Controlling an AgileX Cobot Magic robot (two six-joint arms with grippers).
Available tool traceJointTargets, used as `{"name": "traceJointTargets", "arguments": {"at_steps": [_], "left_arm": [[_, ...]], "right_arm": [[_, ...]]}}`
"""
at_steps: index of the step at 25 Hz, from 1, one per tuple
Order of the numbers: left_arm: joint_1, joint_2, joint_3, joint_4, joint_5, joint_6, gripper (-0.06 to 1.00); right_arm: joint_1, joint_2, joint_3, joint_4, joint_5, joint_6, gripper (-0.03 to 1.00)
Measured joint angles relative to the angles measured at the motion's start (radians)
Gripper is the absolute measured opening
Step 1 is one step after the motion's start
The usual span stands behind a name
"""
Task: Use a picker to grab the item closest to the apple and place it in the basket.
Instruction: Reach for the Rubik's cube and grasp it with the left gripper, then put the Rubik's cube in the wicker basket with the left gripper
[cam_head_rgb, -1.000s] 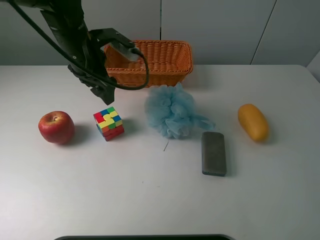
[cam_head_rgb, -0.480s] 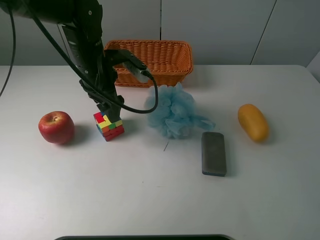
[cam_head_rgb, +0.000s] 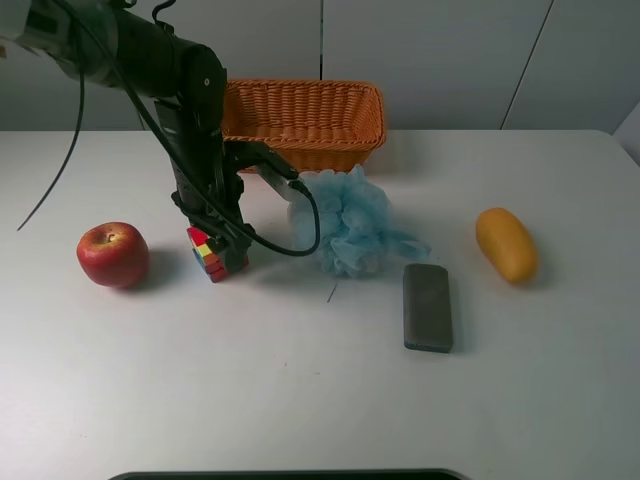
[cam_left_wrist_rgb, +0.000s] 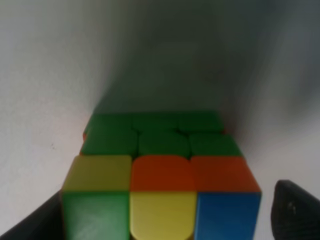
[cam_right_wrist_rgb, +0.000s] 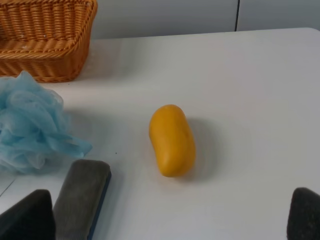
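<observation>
white table (cam_head_rgb: 300, 400) | 1 apple (cam_head_rgb: 113, 255) | 1 cube (cam_left_wrist_rgb: 162, 190) | 1 basket (cam_head_rgb: 320, 115) | left gripper (cam_head_rgb: 228, 242) wide, straddling cube

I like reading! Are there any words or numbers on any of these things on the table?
None. No words, numbers or logos can be read anywhere. The Rubik's cube has only plain coloured squares. The wicker basket, the apple, the blue bath pouf, the grey board eraser and the yellow fruit show no markings on the sides in view.
</observation>
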Motion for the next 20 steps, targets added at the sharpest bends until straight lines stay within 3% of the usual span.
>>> {"name": "traceJointTargets", "arguments": {"at_steps": [6,9,20], "left_arm": [[0.001,0.028,0.0,0.016,-0.006,-0.002,0.71],[0.001,0.028,0.0,0.016,-0.006,-0.002,0.56],[0.001,0.028,-0.022,0.016,0.013,-0.002,0.56]], "right_arm": [[0.0,0.0,0.0,0.0,0.0,0.0,0.7],[0.0,0.0,0.0,0.0,0.0,0.0,0.7],[0.0,0.0,0.0,0.0,0.0,0.0,0.7]]}}
